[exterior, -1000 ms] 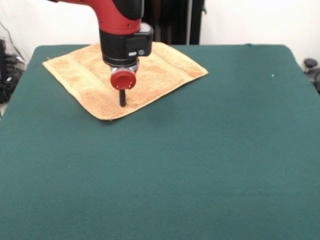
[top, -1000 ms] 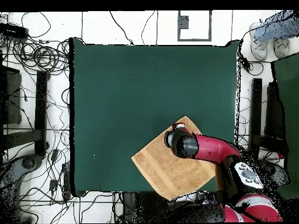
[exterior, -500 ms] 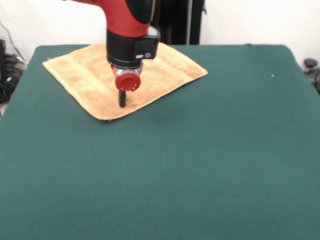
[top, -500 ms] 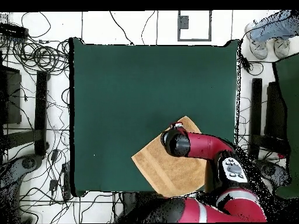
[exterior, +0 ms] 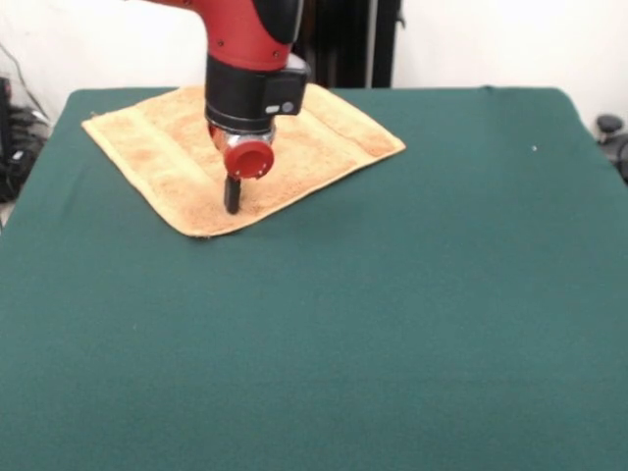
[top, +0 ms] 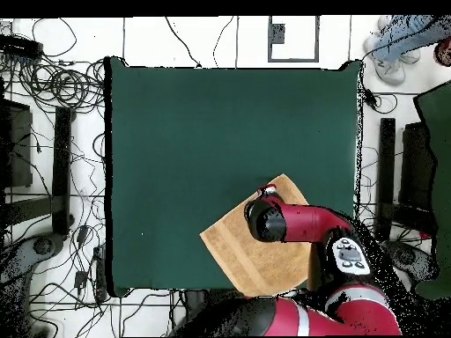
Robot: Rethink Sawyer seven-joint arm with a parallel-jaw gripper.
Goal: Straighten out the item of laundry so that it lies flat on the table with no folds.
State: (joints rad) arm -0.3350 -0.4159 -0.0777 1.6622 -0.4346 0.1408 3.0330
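Observation:
The orange-tan towel (exterior: pixel 147 147) lies spread out on the green table (exterior: pixel 392 294) at its far left corner, turned at an angle, with band stripes near its ends. It looks flat, with no clear fold. My gripper (exterior: pixel 233 201) comes straight down onto the towel near its front edge, under the red and black arm, with its tip at the cloth. In the overhead view the towel (top: pixel 233 251) sits at the table's (top: pixel 203 132) lower right, and the arm's wrist (top: pixel 264 220) covers its upper part and hides the gripper.
The towel's far edge lies close to the table's edge by the robot's base. Cables and stands (top: pixel 62 132) lie on the floor around the table. A person's feet (top: pixel 401 40) show at the overhead view's top right corner.
The gripper has shifted slightly to the left in the front view over the towel. The towel's right corner has shifted a little left. The arm's elbow has swung round near the base.

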